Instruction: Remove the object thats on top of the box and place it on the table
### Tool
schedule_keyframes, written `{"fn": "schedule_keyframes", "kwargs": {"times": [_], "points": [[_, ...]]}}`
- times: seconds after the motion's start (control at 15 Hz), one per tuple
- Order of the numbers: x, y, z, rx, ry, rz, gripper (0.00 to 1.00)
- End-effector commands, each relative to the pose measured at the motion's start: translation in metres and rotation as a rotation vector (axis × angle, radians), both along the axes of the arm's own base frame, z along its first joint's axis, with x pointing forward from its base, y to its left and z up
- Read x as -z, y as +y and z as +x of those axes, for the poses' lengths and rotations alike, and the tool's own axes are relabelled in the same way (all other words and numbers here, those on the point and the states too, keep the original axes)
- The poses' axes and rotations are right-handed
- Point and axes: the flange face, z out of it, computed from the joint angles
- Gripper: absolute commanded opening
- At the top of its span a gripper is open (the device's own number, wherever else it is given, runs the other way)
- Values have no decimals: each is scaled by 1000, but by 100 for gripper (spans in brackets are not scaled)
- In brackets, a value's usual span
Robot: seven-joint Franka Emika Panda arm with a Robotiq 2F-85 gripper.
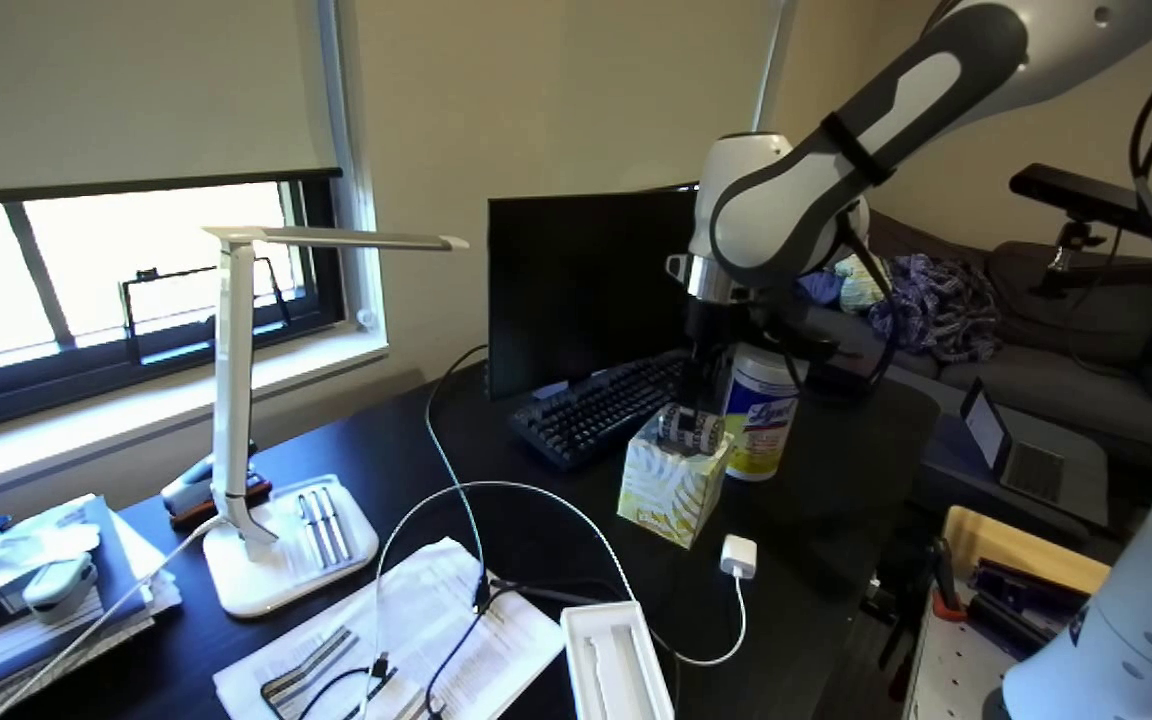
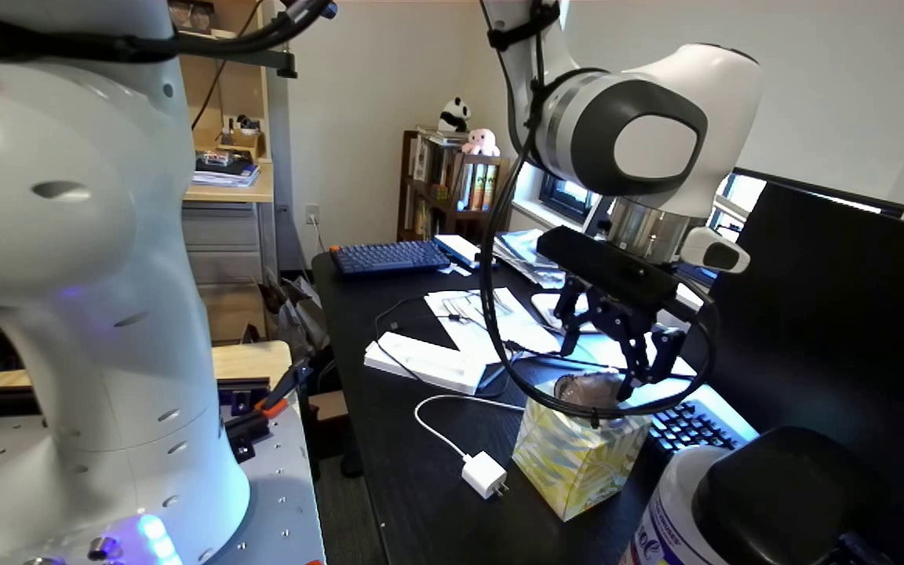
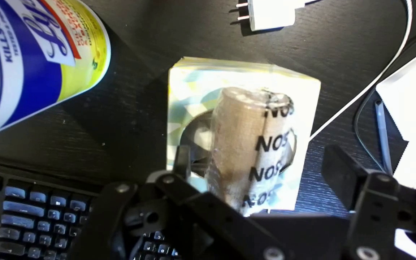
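A brown roll in clear plastic with black lettering [image 3: 240, 137] lies on its side on top of the cream-yellow patterned tissue box [image 3: 305, 94]. Both exterior views show the roll [image 1: 691, 428] [image 2: 589, 390] on the box [image 1: 666, 490] [image 2: 574, 455]. The box stands on the dark table [image 1: 796, 560]. My gripper [image 3: 262, 168] is open. In the wrist view one finger is left of the roll and the other is beyond the box's right edge. In an exterior view the gripper [image 2: 605, 365] hangs just above the roll. I cannot tell whether a finger touches it.
A Lysol canister [image 1: 761, 420] stands close beside the box. A keyboard [image 1: 601, 400] and monitor [image 1: 586, 290] are behind. A white charger [image 2: 484, 474] with its cable, a white tray [image 1: 616, 660], papers [image 1: 496, 610] and a lamp [image 1: 233, 400] are also on the table.
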Motion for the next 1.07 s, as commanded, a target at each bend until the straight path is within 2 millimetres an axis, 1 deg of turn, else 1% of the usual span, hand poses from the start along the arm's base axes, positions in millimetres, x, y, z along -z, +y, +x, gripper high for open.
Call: {"fn": "schedule_keyframes", "kwargs": {"times": [0.0, 0.47, 0.6, 0.73, 1.0], "points": [[1, 2, 6, 42, -6, 0, 62], [1, 3, 6, 70, 1, 0, 16], [1, 3, 7, 76, 1, 2, 5], [1, 3, 7, 83, 1, 7, 7], [0, 4, 8, 79, -11, 20, 0]]}}
